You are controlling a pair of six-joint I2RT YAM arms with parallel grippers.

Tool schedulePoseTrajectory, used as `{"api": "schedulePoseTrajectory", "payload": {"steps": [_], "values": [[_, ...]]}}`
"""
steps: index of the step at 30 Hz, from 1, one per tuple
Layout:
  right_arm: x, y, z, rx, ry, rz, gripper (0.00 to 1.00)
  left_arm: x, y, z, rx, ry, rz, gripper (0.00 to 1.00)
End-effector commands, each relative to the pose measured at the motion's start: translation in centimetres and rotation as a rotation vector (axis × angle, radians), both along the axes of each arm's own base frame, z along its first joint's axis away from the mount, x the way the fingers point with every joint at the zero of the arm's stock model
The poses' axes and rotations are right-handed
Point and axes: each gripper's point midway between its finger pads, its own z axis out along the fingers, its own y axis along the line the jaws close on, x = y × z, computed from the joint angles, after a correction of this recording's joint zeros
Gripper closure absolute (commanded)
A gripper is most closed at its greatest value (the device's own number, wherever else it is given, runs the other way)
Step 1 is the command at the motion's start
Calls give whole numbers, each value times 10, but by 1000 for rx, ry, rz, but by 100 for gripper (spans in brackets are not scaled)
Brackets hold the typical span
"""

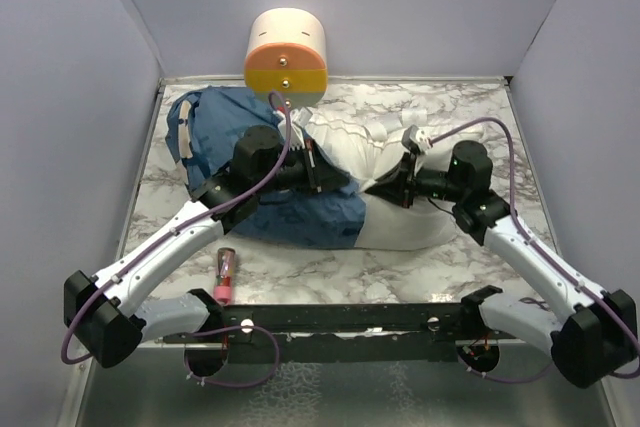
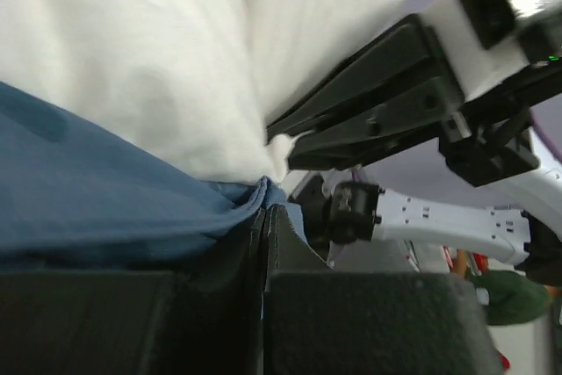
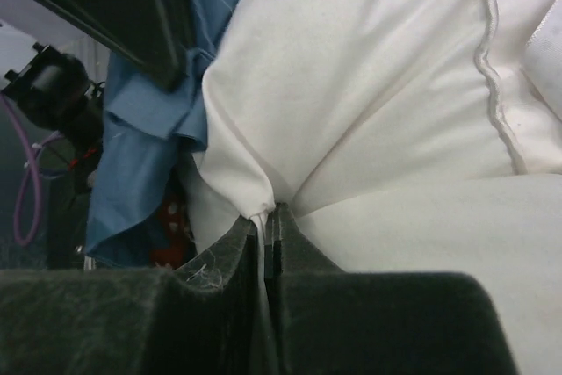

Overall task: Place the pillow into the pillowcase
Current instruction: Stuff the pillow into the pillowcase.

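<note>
We judge that the step in hand is to draw the mouth of the pillowcase (image 1: 300,219) over the pillow (image 1: 405,230), and both tools are engaged for it. The left gripper (image 2: 263,217) is closed tight on a fold of the blue cloth at the hem. The right gripper (image 3: 270,221) is closed tight on a small pinch of the white pillow fabric. The two sit very near each other, at the line where blue meets white. To do this step well, we think the left arm should pull the hem toward the right, over the pillow. Meanwhile the right arm should hold the pillow firm or push it toward the left, so that the two motions are opposite and along the same line. The pinch of the right gripper is small, so a slow pull seems safer; a fast one could slip the fabric out. We should also watch that the fingers do not collide, because they are so close. The pillow lies on the marble table (image 1: 330,272), a little to the right of centre, and the pillowcase lies at its left side and partly over it. The pillow's long axis appears to run roughly left to right across the table, a little slanted, with the left end pointing into the pillowcase and the right end bare. How deep the pillow is inside the cloth, we cannot tell from these views.
</note>
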Motion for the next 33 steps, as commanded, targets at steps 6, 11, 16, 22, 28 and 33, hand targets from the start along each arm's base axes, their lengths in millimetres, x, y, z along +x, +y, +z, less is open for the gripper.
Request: {"api": "schedulePoseTrajectory", "payload": {"steps": [6, 11, 16, 22, 28, 33], "values": [[-73, -7, 38, 11, -5, 168, 69, -65, 12, 12, -42, 51, -187, 100], [-63, -6, 142, 49, -195, 147, 31, -71, 11, -7, -22, 117, -212, 100], [-10, -7, 165, -16, -220, -23, 7, -77, 13, -10, -24, 118, -231, 100], [26, 8, 107, -143, -103, 10, 3, -86, 19, -3, -48, 103, -236, 100], [33, 25, 37, -252, 31, 69, 4, -94, 23, 1, -66, 96, -255, 100], [19, 56, 7, -305, 120, 127, 65, -78, 23, 23, -70, -19, -195, 100]]}}
